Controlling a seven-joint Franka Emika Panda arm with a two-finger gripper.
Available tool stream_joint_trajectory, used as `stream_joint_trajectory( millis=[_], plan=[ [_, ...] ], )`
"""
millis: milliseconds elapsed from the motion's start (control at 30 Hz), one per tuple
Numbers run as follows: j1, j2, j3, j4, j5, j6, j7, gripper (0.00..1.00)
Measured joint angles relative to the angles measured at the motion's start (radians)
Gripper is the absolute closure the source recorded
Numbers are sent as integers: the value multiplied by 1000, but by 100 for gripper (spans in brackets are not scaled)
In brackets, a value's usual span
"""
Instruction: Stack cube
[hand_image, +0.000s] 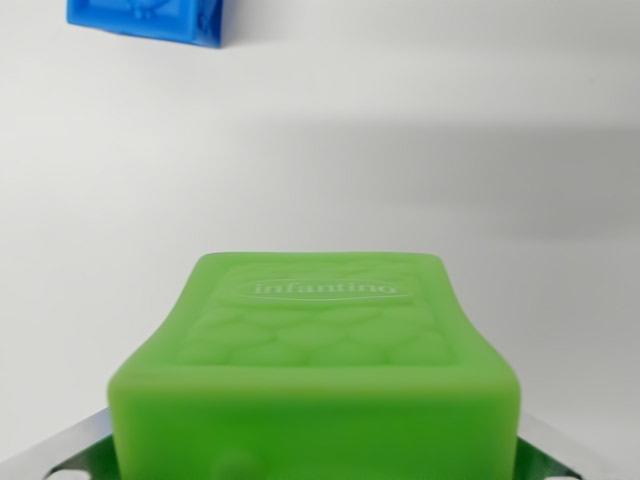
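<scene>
Green cube (315, 370) fills the wrist view's bottom, sitting betw. the gripper (315, 462) fingers; looks clamped on its side walls, likely lifted; prob. soft rubbery toy, light, grippy, squashes a bit; embossed top; blue cube (150, 20) far off, upper left; table (450, 150) plain white, matte, plenty of room.

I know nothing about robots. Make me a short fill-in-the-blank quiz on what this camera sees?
1. The cube closest to the camera is coloured ____.
2. The word embossed on its face reads ____.
3. The cube at the wrist view's top left is coloured ____.
4. The surface between the two cubes is plain ____.

Missing words: green; infantino; blue; white
</scene>
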Motion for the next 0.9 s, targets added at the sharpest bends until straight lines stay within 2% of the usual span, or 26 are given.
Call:
stream_joint_trajectory(
  millis=[900],
  plan=[
    [43, 72, 23, 138, 2, -67, 92, 100]
  ],
)
